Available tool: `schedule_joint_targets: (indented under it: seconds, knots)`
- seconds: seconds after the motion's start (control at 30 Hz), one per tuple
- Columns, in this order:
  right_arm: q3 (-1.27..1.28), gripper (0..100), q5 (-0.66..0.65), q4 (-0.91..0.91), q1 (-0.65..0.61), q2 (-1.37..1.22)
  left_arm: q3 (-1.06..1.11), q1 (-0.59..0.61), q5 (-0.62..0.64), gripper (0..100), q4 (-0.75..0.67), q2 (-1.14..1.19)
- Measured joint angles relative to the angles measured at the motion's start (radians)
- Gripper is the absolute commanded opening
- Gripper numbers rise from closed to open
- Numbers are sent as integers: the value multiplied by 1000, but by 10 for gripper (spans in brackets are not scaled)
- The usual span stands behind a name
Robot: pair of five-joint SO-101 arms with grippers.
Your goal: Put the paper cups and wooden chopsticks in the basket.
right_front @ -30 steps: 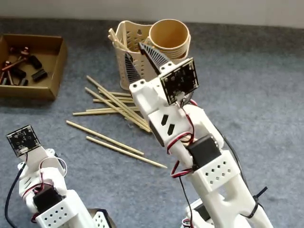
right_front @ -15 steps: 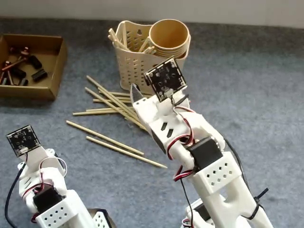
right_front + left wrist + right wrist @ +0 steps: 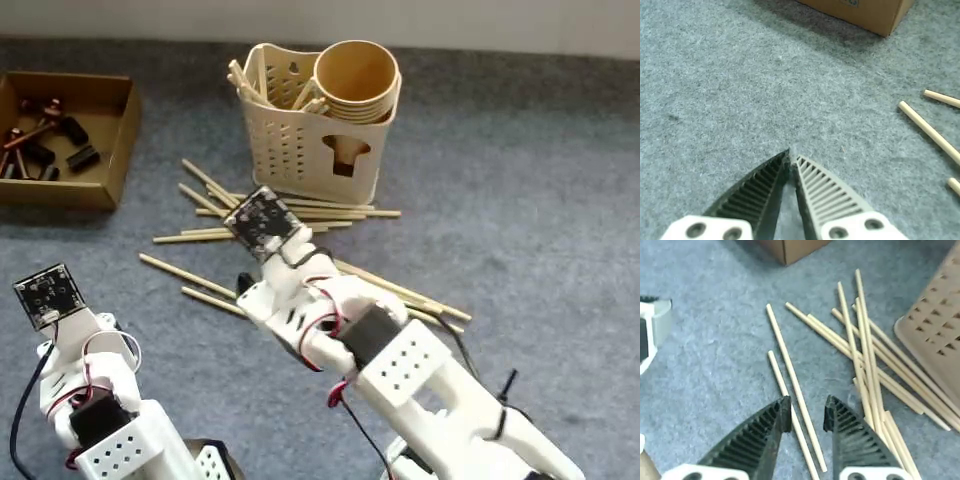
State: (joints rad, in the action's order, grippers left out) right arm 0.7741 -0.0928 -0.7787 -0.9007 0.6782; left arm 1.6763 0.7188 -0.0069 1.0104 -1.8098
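grey felt-covered table [image 3: 560, 200]. stacked paper cups [image 3: 357, 75] sit in the cream basket [image 3: 290, 150] at 12 o'clock, beside a few sticks. more wooden chopsticks [image 3: 185, 275] lie scattered at its 6 o'clock. right jaws hang parted and empty above two of them. left jaws are pressed together at 7 o'clock, holding nothing.

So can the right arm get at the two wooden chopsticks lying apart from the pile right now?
Probably yes. The right end effector is open close over the two separate chopsticks, which lie flat on the carpet with nothing across them; the pile sits beside.
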Motion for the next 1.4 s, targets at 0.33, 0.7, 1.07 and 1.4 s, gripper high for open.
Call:
schedule_joint_targets:
  seconds: [0.33, 0.7, 1.07, 1.4]
  knots:
    - [0, 112, 0, 129, -97, -258, 0, 0, 0, 5, 0, 0]
    - [0, 112, 0, 229, -110, -557, 0, 0, 0, 5, 0, 0]
    - [-2, 112, 0, 288, -110, -597, 0, 0, 0, 5, 0, 0]
    - [-14, 112, 0, 334, -91, -606, 0, 0, 0, 5, 0, 0]
